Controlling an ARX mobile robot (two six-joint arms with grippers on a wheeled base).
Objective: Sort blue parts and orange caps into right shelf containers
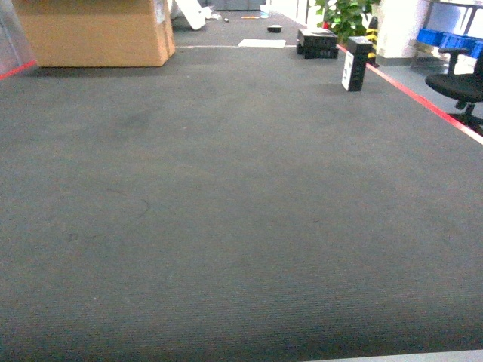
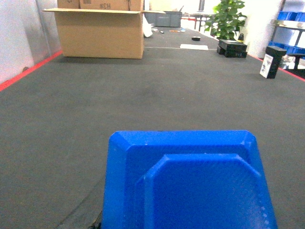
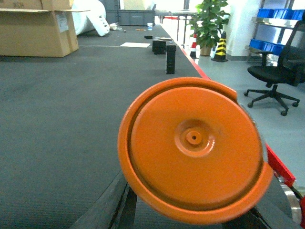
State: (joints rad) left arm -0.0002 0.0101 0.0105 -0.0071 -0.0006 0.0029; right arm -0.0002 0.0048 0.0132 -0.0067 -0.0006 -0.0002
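Mid-carry, transit step: blue part (image 2: 188, 183) filling left wrist view, orange cap (image 3: 193, 150) filling right wrist view, presumably gripped but hand closure not visible on either side, shelf containers (image 3: 268, 45) far right beyond the table top (image 1: 226, 211), next needs base turning right.

Dark grey table top (image 1: 226, 211) fills the head view. On it, a cardboard box (image 1: 94, 30) sits at 11 o'clock. 1 upright black box (image 1: 356, 63) stands at 1 o'clock.

The blue part (image 2: 190, 186) and orange cap (image 3: 194, 148) look like smooth, slightly glossy plastic; the table top (image 1: 226, 211) is matt and ribbed.
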